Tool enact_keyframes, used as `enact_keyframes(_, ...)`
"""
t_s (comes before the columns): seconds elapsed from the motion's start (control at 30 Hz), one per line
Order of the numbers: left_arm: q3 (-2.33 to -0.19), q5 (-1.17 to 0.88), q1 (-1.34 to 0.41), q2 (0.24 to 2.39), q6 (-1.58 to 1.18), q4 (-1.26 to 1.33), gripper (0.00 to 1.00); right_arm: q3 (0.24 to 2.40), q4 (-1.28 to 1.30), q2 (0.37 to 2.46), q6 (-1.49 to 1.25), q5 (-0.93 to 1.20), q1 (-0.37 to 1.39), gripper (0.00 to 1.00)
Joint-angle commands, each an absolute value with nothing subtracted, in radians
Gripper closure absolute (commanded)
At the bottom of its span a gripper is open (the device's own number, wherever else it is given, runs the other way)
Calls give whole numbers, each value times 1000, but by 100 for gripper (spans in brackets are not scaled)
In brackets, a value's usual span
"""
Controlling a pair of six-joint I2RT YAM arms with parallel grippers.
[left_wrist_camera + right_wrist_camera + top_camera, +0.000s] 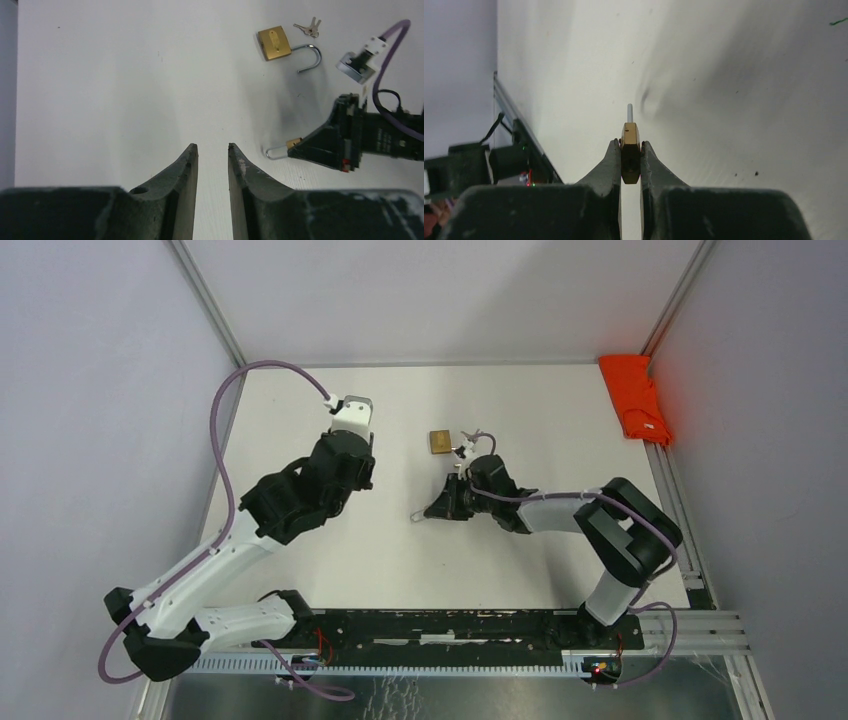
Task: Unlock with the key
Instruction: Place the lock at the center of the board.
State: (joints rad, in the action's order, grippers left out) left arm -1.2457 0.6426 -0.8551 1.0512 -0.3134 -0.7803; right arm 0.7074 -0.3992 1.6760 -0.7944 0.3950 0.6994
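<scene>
A brass padlock (274,43) lies on the white table with its shackle (311,57) swung open. A small bunch of keys (308,27) lies just beyond it. My right gripper (629,144) is shut on a second brass padlock (630,150), held edge-on. That padlock's steel shackle (275,151) pokes out past the fingertips, low over the table. In the top view the right gripper (445,506) sits at mid-table, just in front of the loose padlock (440,442). My left gripper (212,147) is open with nothing between its fingers, to the left of the right gripper.
A folded red cloth (635,398) lies at the back right corner by the frame rail. Grey walls close the table on the left, back and right. The right wrist's purple cable (387,55) arcs above the table near the keys.
</scene>
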Motion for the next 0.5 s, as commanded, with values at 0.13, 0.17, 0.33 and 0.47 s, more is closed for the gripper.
enact_keyframes(0.13, -1216, 593, -856, 1085, -331, -698, 66, 848, -315, 1789, -929, 162, 759, 100)
enact_keyframes(0.17, -1216, 590, -856, 1088, -326, -698, 66, 845, -311, 1793, -942, 147, 765, 100)
enact_keyframes(0.33, -1215, 584, -856, 1086, -315, -695, 65, 813, -277, 1798, -986, 107, 778, 95)
enact_keyframes(0.47, -1210, 577, -855, 1068, -309, -693, 65, 787, -247, 1787, -1016, 111, 781, 87)
